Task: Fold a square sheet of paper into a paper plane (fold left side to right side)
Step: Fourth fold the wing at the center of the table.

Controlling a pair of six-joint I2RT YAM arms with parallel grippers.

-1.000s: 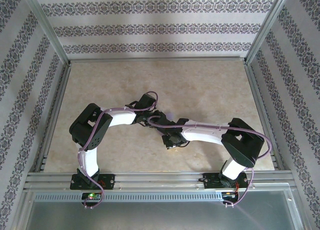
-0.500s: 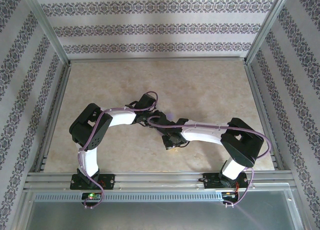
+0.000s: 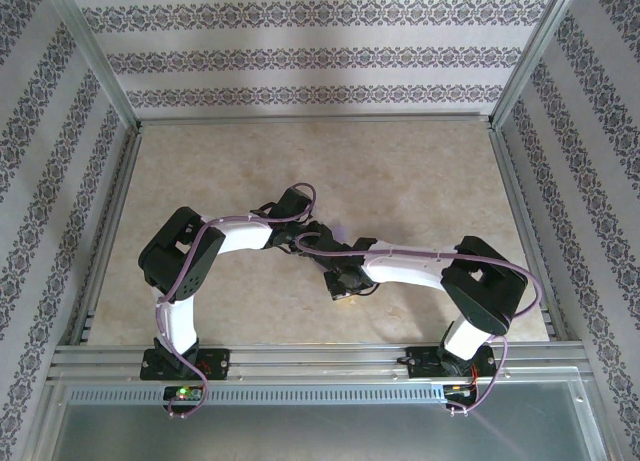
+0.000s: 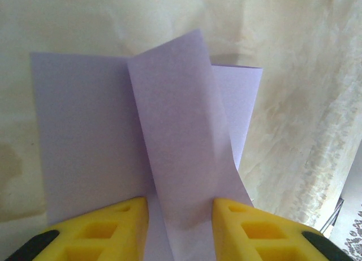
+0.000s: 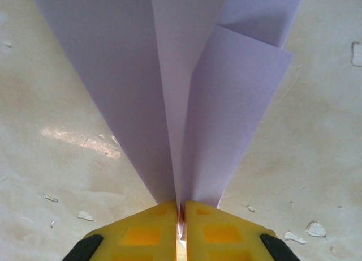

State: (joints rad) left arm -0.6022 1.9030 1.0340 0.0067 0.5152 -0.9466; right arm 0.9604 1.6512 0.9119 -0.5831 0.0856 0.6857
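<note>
Right wrist view first: my right claw (image 5: 181, 213) is closed almost completely. It nips the narrow end of the thin lavender-purple paper sheet (image 5: 113, 74), which fans out from the fingertips toward 12 o'clock, with a doubled-over layer (image 5: 237, 102) at 1 o'clock. I read that pinch as an anchor, pinning the layers where they converge so the crease cannot slip.

On the left wrist view my left claw (image 4: 181, 207) stands part-way open. Its yellow fingers (image 4: 107, 230) sit either side of a raised flap (image 4: 181, 131) of the same sheet, which runs toward 12 o'clock and leans to 11. I cannot tell whether the pads actually press it. The rest of the sheet lies flat on the mottled beige counter (image 4: 294, 131), spreading toward 9 and 3 o'clock.

Top external view shows the left arm (image 3: 240, 233) and right arm (image 3: 410, 266) meeting near the counter's middle, with the paper beneath them, mostly covered. I judge the fold half-made, not yet a dart.
</note>
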